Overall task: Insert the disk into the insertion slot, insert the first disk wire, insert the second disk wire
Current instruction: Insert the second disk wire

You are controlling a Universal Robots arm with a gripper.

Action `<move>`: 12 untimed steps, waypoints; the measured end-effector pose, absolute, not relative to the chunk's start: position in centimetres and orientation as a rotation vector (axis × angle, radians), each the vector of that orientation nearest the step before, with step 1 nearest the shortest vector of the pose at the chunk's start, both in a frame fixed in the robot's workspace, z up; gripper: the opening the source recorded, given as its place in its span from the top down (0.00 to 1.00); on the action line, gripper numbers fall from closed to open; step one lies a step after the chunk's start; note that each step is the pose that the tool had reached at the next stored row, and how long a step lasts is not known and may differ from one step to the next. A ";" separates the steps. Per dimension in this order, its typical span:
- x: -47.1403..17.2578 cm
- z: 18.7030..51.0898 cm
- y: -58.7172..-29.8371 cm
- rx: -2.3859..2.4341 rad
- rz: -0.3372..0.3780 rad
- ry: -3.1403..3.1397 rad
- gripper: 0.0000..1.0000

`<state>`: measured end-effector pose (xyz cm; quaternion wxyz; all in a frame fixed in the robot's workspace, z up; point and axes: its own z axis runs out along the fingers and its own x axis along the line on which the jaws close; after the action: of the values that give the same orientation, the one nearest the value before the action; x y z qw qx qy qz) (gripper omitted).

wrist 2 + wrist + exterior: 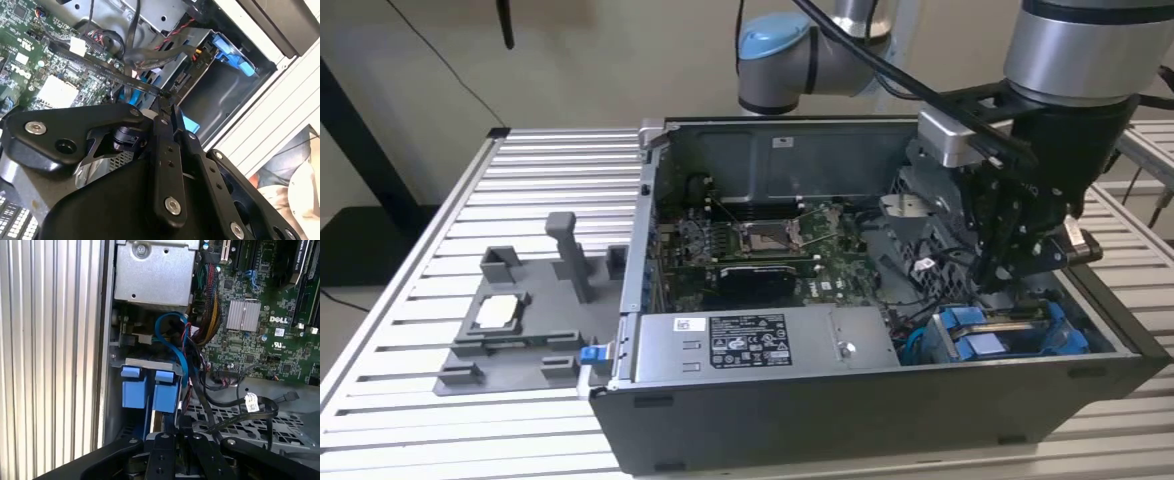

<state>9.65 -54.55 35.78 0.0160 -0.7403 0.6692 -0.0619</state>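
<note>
The gripper (1007,270) hangs low inside the computer case (854,400), just above the insertion slot (1007,335) with its blue clips, at the exterior view's right, near corner. Its jaws look pinched narrow on a thin black wire (120,80). I think a wire step is in hand, and plugging it in calls for careful lining up.

A slatted metal table (414,300) carries an open computer case (854,400) beside a grey fixture tray (520,330).

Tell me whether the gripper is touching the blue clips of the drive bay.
Cannot tell. In the first wrist view the gripper sits right by the blue clips of the drive bay, but its linkage hides any contact or gap.
</note>
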 end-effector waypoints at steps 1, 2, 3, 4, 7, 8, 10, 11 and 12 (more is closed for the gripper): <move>9.8 35.7 -54.7 -2.302 -0.185 2.081 0.84; 9.8 35.7 -54.8 -2.301 -0.176 2.081 0.84; 10.0 35.7 -54.9 -2.301 -0.167 2.080 0.84; 10.0 35.6 -55.0 -2.300 -0.159 2.080 0.84; 10.3 35.5 -55.4 -2.298 -0.137 2.079 0.84; 10.3 35.5 -55.5 -2.297 -0.131 2.078 0.84; 10.4 35.5 -55.8 -2.295 -0.118 2.078 0.84; 10.5 35.4 -55.9 -2.296 -0.110 2.078 0.84; 10.5 35.4 -56.0 -2.296 -0.103 2.079 0.84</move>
<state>10.50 -55.99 35.41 0.0211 -0.7407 0.6706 -0.0332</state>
